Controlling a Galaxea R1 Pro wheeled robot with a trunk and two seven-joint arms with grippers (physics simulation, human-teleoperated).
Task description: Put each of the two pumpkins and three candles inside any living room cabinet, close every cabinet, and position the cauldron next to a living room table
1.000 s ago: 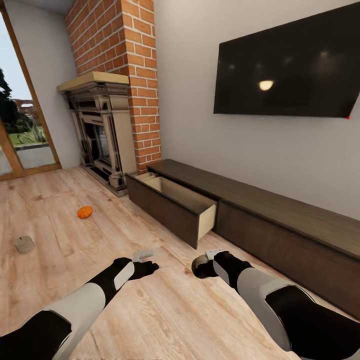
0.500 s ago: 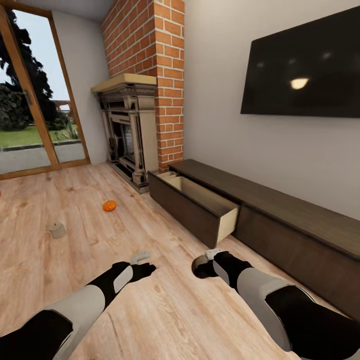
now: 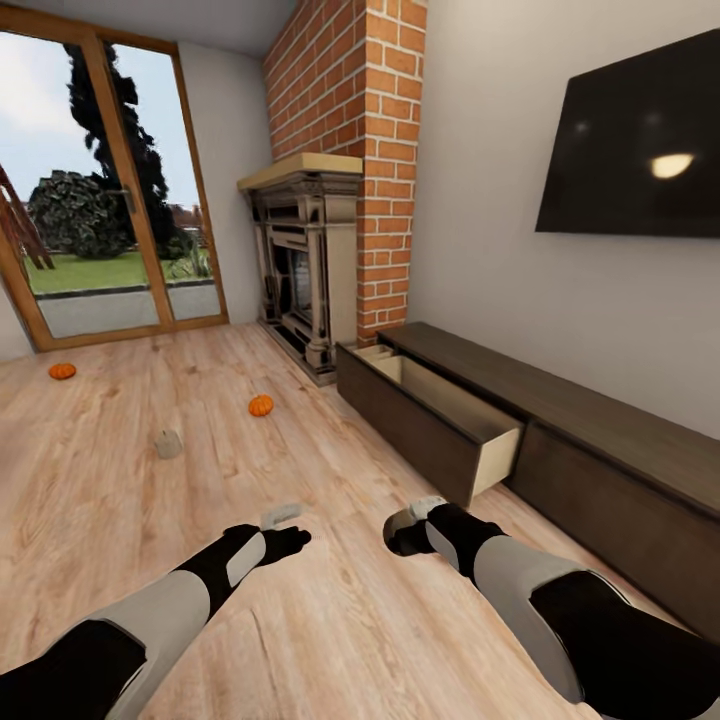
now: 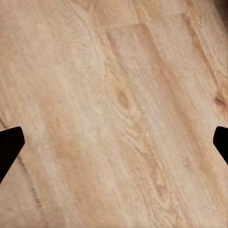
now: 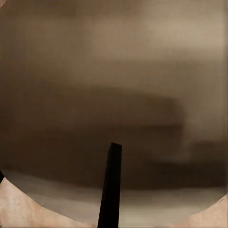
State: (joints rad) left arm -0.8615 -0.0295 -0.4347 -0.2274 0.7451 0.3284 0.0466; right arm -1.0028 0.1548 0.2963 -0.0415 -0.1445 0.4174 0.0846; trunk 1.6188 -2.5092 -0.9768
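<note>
Honestly, my worry is clipping the open drawer of the cabinet on my right when I swing around. My left gripper is spread wide over bare plank floor, holding nothing. The right gripper seems to hug something tan, maybe a candle, too blurry to say. Ribbed orange pumpkins and a stubby candle sit far left.

No legible text, label, brand or number anywhere.
</note>
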